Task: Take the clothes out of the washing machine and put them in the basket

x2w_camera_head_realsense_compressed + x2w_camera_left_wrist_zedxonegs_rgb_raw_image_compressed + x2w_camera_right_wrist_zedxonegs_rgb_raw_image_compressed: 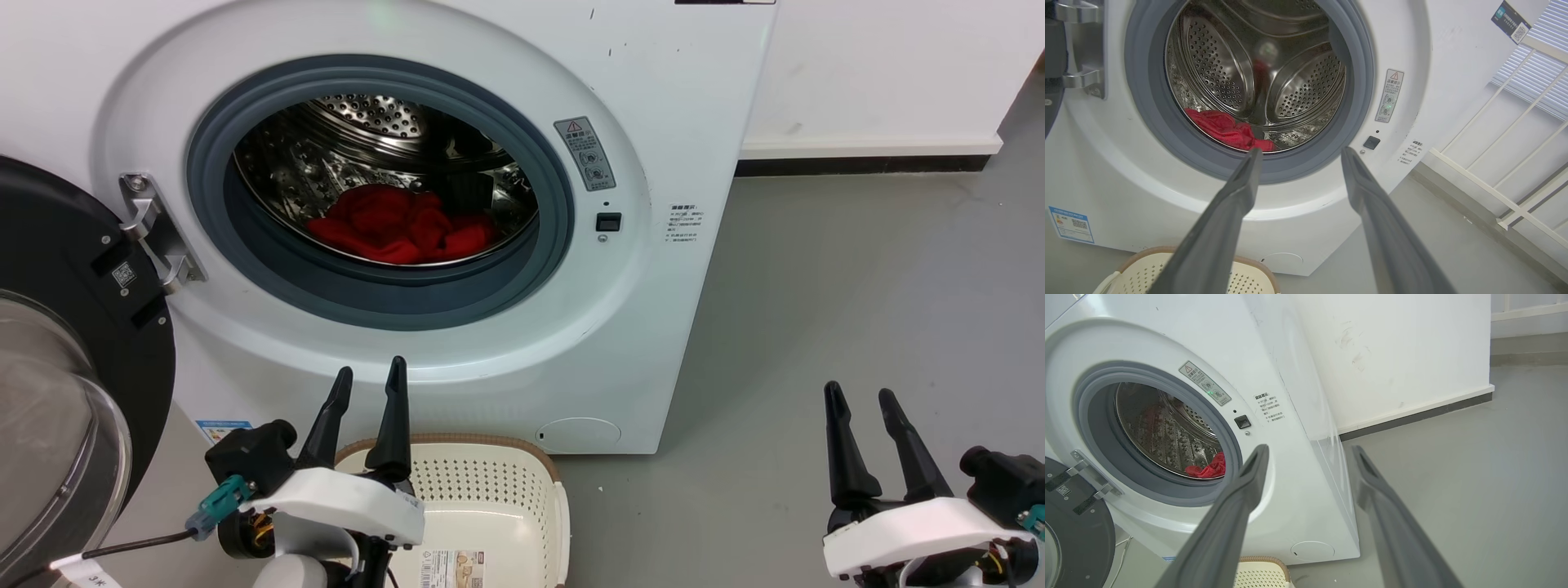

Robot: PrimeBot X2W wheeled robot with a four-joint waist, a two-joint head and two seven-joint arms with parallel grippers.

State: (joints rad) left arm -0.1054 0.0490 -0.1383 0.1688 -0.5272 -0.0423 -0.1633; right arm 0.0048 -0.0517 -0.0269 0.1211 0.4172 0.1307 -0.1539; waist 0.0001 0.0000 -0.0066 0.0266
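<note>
The white washing machine (457,343) stands before me with its door (73,359) swung open to the left. Red clothes (400,224) lie bunched on the floor of the steel drum; they also show as clothes (1224,130) and clothes (1208,470) in the wrist views. The cream basket (490,490) sits on the floor just below the porthole, nothing in it. My left gripper (369,377) is open over the basket's far rim, empty, pointing at the machine. My right gripper (859,396) is open and empty over bare floor to the right.
Grey floor (857,286) spreads to the right of the machine up to a white wall (882,73) with a dark skirting. The open door's glass bowl (49,441) juts out at the far left, close to my left arm. A white railing (1506,171) stands to the right.
</note>
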